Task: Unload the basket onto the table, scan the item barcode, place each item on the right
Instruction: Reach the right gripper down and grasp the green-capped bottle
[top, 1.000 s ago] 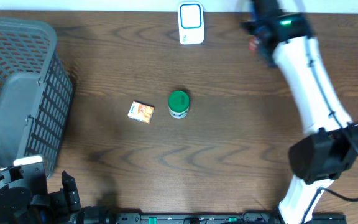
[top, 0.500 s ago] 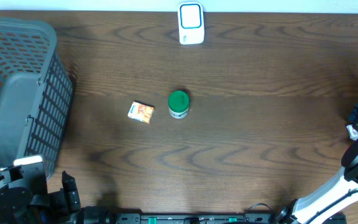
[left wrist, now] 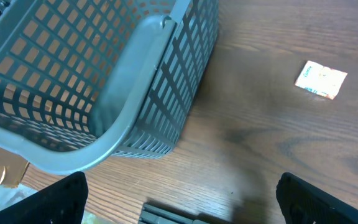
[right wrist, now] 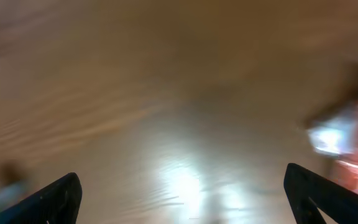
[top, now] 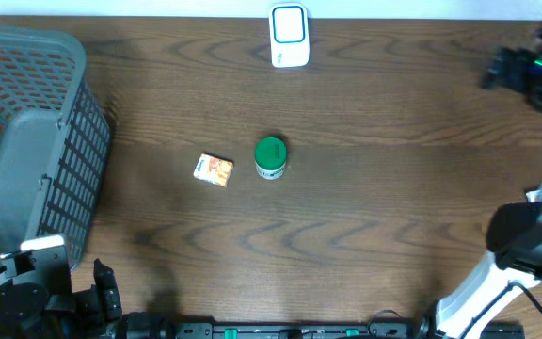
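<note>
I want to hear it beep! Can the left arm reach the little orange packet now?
Probably yes. The left gripper is open, and only bare wooden table lies between it and the small orange packet. The basket stands off to one side, not in the way.

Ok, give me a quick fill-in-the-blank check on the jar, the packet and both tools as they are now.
1. The jar has a ___ lid.
2. The packet lies between the jar and the ___.
3. The left tool and the right tool are both ___, with nothing held.

Missing words: green; basket; open.
</note>
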`<action>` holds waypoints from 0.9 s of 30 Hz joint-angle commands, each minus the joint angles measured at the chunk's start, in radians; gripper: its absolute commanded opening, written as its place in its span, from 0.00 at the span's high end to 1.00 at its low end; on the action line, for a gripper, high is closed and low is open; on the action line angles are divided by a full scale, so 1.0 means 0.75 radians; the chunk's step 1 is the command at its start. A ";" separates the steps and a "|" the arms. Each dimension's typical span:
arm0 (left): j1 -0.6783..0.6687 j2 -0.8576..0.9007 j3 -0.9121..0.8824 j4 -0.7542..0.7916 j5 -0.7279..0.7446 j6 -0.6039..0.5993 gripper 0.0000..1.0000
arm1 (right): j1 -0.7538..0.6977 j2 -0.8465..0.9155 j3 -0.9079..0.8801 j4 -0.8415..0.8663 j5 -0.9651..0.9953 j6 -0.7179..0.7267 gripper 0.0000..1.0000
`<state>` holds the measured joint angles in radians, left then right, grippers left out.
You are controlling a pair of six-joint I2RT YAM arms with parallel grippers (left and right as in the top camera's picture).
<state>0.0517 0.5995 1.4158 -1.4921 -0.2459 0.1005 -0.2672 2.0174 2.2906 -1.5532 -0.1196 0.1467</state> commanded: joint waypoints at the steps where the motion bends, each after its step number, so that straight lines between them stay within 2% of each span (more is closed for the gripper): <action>1: 0.006 0.000 0.007 0.000 -0.012 -0.017 0.03 | 0.273 0.007 -0.005 -0.009 -0.378 0.164 0.01; 3: 0.006 0.000 0.007 0.000 -0.012 -0.017 0.03 | 0.480 0.024 -0.036 0.096 -0.547 0.209 0.01; 4: 0.006 0.000 0.007 0.000 -0.012 -0.017 0.03 | 0.532 0.030 -0.041 0.114 -0.534 0.295 0.01; 5: 0.006 0.000 0.007 0.000 -0.012 -0.016 0.03 | 0.639 0.041 -0.050 0.115 -0.448 0.606 0.01; 6: 0.006 0.000 0.007 0.000 -0.012 -0.017 0.03 | 0.705 0.043 -0.061 0.110 -0.380 0.810 0.01; 7: 0.006 0.000 0.007 0.000 -0.012 -0.017 0.03 | 0.808 0.044 -0.089 0.126 -0.270 1.107 0.01; 10: 0.006 0.000 0.007 0.000 -0.012 -0.017 0.03 | 1.006 0.046 -0.154 0.246 -0.137 1.421 0.01; 14: 0.006 0.000 0.007 0.000 -0.012 -0.016 0.02 | 1.167 0.063 -0.246 0.317 0.060 1.676 0.01; 20: 0.006 0.000 0.007 0.000 -0.012 -0.017 0.03 | 1.222 0.157 -0.307 0.293 0.061 1.676 0.01; 27: 0.006 0.000 0.007 0.000 -0.012 -0.016 0.03 | 1.226 0.311 -0.308 0.291 -0.022 1.575 0.01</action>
<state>0.0517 0.5995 1.4158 -1.4921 -0.2459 0.1005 0.6456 2.2169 2.0663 -1.3312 -0.1207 1.3491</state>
